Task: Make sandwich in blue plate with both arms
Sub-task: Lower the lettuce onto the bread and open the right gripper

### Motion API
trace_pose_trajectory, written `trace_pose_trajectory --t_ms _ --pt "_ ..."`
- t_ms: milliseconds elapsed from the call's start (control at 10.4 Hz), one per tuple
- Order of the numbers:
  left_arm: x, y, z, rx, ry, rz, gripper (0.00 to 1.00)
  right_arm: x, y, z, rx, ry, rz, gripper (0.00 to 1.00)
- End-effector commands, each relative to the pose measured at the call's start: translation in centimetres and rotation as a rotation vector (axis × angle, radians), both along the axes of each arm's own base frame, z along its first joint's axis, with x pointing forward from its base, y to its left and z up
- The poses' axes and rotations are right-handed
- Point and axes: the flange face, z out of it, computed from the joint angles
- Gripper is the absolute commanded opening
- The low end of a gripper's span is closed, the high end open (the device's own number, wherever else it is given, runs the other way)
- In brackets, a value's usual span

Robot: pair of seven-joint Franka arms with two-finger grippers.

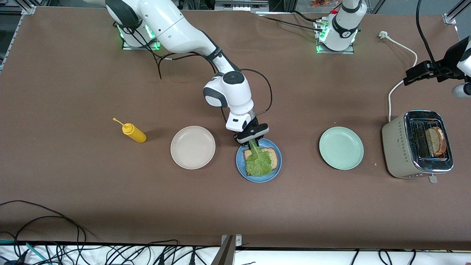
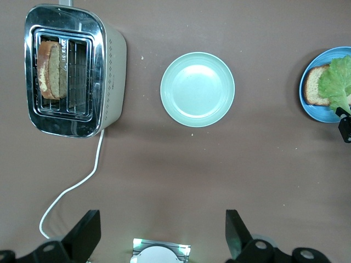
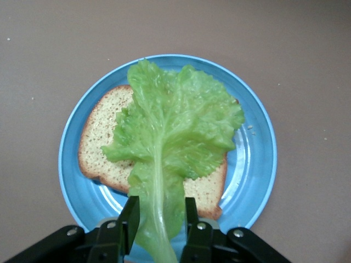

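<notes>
The blue plate [image 1: 270, 176] [image 3: 258, 159] holds one slice of brown bread [image 1: 272, 154] [image 3: 98, 148]. A green lettuce leaf [image 1: 258, 162] [image 3: 175, 126] lies over that slice, its stem reaching past the plate's rim. My right gripper [image 1: 252, 141] [image 3: 159, 205] is low over that rim and open, with the stem between its parted fingers. A second bread slice [image 1: 435, 141] [image 2: 52, 68] stands in the toaster [image 1: 401, 147] [image 2: 112, 71]. My left gripper [image 1: 414, 75] [image 2: 159, 235] hangs open and holds nothing, high over the left arm's end of the table.
A pale mint-green plate [image 1: 341, 148] [image 2: 197, 89] sits between the blue plate and the toaster. A beige-white plate [image 1: 192, 147] and a yellow squeeze bottle [image 1: 133, 132] lie toward the right arm's end. The toaster's white cord [image 1: 401, 55] runs toward the left arm's base.
</notes>
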Motion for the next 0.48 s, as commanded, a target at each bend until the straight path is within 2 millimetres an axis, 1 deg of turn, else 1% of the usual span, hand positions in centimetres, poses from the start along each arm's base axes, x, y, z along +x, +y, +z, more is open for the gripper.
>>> trace_pose_trajectory --t_ms 0,96,192,383 --pt "0.2 0.1 0.5 0.031 0.001 0.003 1.00 0.3 0.6 0.4 0.010 -0.033 -0.002 0.44" --pt "0.2 0.1 0.5 0.031 0.001 0.003 1.00 0.5 0.7 1.1 0.017 -0.035 -0.005 0.44" --pt "0.2 0.1 0.5 0.031 0.001 0.003 1.00 1.1 0.3 3.1 0.037 -0.026 -0.034 0.49" --pt "0.2 0.1 0.5 0.031 0.001 0.003 1.00 1.4 -0.3 6.4 0.005 0.039 -0.106 0.54"
